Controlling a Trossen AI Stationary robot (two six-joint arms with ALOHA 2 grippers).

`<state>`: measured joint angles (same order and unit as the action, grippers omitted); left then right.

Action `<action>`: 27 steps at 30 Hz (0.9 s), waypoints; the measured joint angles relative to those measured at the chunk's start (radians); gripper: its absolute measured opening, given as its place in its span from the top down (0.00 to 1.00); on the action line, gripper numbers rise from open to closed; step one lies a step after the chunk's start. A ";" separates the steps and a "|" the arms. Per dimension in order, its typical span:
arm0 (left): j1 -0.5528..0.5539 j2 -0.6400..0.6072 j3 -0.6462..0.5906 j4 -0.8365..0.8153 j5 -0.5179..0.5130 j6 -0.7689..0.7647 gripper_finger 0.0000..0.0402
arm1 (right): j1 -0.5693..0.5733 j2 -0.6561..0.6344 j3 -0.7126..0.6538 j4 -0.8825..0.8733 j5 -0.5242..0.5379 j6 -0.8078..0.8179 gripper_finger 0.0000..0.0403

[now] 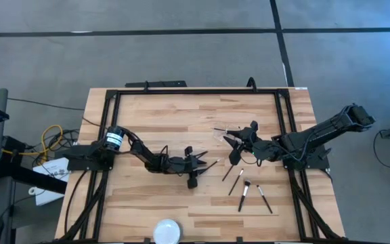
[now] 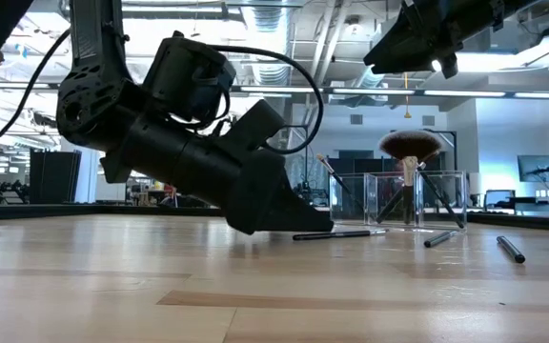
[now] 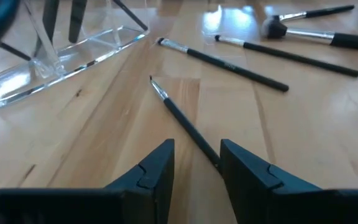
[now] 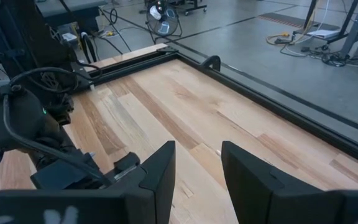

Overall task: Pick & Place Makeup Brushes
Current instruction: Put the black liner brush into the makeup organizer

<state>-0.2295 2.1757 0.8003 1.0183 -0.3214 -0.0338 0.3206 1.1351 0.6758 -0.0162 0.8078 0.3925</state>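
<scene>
A thin dark makeup brush (image 3: 185,124) lies flat on the wooden table, its small tip pointing away from my left gripper (image 3: 197,155). That gripper sits low over the table, open, with the brush's handle end between its fingers. Four more brushes (image 3: 222,59) (image 3: 288,55) (image 3: 316,31) lie farther off. A clear holder (image 2: 408,200) stands on the table with brushes upright in it, one with a fluffy reddish-brown head (image 2: 410,145). My right gripper (image 1: 234,146) hangs open above the holder with nothing between its fingers (image 4: 160,168). My left gripper comes in nearly level from the table's left, fingers along the brush. The brush's handle end (image 3: 215,158) runs up to the inner edge of one finger (image 3: 241,171). I cannot tell whether they touch. The brush lies flat on the table.
Several loose brushes (image 1: 244,193) lie toward the table's near right. A round white dish (image 1: 166,230) sits at the near edge. A black frame (image 1: 202,90) borders the tabletop. Bare wood lies at the far middle (image 4: 185,99).
</scene>
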 joint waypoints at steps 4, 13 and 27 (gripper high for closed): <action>0.001 0.000 0.013 0.003 0.000 0.001 0.68 | 0.000 0.000 0.000 0.000 0.000 0.000 0.70; -0.006 0.000 0.013 0.006 0.016 -0.006 0.68 | 0.000 0.000 0.000 -0.002 0.000 0.000 0.70; -0.025 0.000 0.014 -0.061 -0.029 -0.010 0.68 | 0.000 0.000 0.000 -0.002 0.000 0.000 0.70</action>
<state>-0.2543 2.1757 0.8140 0.9569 -0.3505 -0.0433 0.3206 1.1351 0.6758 -0.0181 0.8074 0.3927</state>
